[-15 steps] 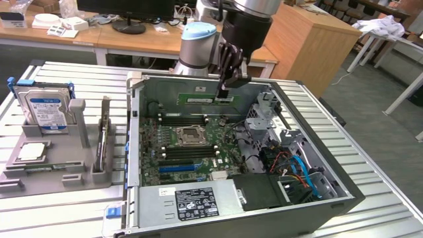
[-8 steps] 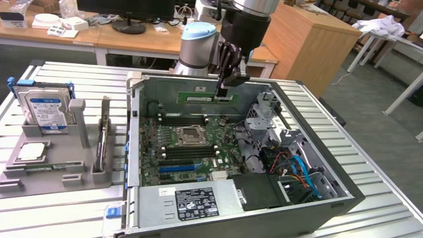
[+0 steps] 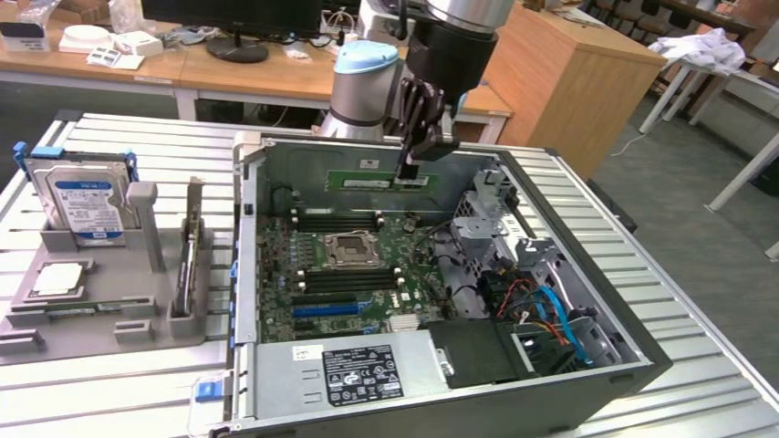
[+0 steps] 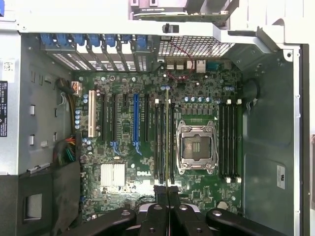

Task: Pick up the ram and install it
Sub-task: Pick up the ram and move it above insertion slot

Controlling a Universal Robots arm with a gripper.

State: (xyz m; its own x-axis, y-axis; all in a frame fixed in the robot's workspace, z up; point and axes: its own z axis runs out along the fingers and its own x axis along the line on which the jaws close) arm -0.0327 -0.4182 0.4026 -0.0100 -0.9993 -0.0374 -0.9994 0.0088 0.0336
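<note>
The ram (image 3: 371,182), a long thin green stick, hangs level inside the open computer case (image 3: 250,274), with my gripper (image 3: 411,173) shut on its upper edge near one end. In the wrist view the ram (image 4: 167,132) shows edge-on as a thin line running out from my gripper (image 4: 168,191). It lies along the black memory slots (image 4: 161,142) beside the CPU socket (image 4: 197,147). In the exterior view it sits above the motherboard (image 3: 402,292), over the near memory slots. Whether it touches a slot I cannot tell.
A silver-and-blue hard drive (image 3: 79,196) stands in a grey fixture (image 3: 116,310) on the exterior view's left. The power supply (image 3: 359,370) fills the case's near side. Orange and blue cables (image 3: 548,310) and a drive cage (image 3: 493,214) crowd its right. A wooden desk (image 3: 572,73) stands behind.
</note>
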